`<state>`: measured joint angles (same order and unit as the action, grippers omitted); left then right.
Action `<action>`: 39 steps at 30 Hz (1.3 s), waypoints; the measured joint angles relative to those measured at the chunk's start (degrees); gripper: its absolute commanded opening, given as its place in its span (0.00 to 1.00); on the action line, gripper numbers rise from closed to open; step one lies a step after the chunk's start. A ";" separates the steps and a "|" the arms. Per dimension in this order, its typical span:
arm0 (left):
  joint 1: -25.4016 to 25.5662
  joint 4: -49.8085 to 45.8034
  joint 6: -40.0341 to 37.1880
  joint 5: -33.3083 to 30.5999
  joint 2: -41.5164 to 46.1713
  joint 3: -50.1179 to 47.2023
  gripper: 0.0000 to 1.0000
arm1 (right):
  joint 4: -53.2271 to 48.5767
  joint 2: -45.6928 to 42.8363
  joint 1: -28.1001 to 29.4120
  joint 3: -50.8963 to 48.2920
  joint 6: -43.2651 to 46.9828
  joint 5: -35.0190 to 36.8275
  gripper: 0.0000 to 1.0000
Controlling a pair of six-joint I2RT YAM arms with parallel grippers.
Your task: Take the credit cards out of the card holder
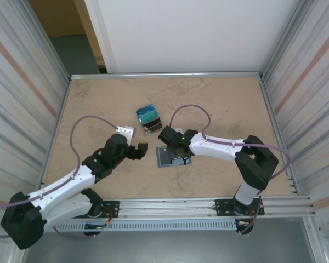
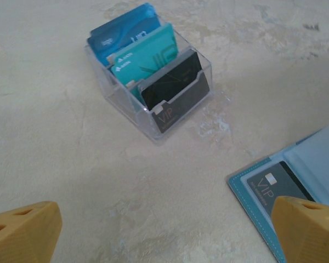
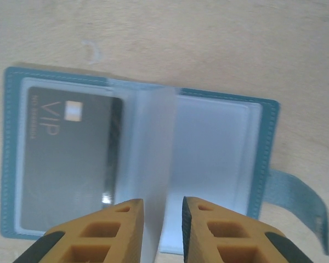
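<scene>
Open card holder (image 3: 219,153), a teal-blue bifold with pale stitching, lying flat on the beige table (image 1: 98,104); all positions are given relative to it. Its left-hand pocket contains a dark grey credit card (image 3: 66,164) lettered "VIP" beside a pale chip, with a line of smaller print along one edge that is too blurred to read. Its right-hand pocket panel appears pale and unlettered, and a closing strap (image 3: 296,197) projects from its right edge. A translucent pocket leaf (image 3: 151,142) rises from the central fold. The right gripper (image 3: 163,205) stands directly over the holder with its orange fingers (image 3: 120,224) drawn close on either side of this leaf; whether they actually pinch it cannot be told. In the overhead view the holder (image 1: 165,159) lies partly beneath that gripper (image 1: 175,150). The left gripper (image 1: 142,149) is just to the holder's left, and its wrist view shows its fingers (image 2: 24,230) spread wide apart and carrying nothing. The holder's corner (image 2: 244,189) lies beside the right-hand finger. Beyond the holder, towards the far edge of the table, stands a clear plastic card box (image 2: 123,101) holding upright blue cards (image 2: 123,33) and a teal card (image 2: 145,55), both with white print too small to read. The box also holds a black card (image 2: 175,82) marked "VIP".
</scene>
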<state>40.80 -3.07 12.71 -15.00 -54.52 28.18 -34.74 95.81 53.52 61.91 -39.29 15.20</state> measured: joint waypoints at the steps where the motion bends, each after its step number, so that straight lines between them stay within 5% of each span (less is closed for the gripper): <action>1: 0.94 0.13 -0.66 -0.61 -1.03 0.37 0.99 | -0.02 -0.46 -0.50 -0.44 -0.39 -0.02 0.24; 13: 9.44 3.21 -4.59 -5.73 -13.03 3.45 0.99 | 0.28 -5.49 -5.95 -5.64 -2.34 -1.95 0.24; 25: 10.49 3.30 -4.44 -6.56 -19.50 5.46 0.99 | 5.27 -12.63 -9.33 -7.74 -2.25 -10.91 0.24; 39: 12.59 2.54 -1.27 -8.04 -31.10 9.62 0.99 | 13.46 -8.15 -10.05 -8.22 -2.29 -22.23 0.23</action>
<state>53.39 -0.54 11.44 -23.05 -85.62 37.80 -21.28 87.66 43.46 53.69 -41.58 -7.03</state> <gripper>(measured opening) 0.986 0.233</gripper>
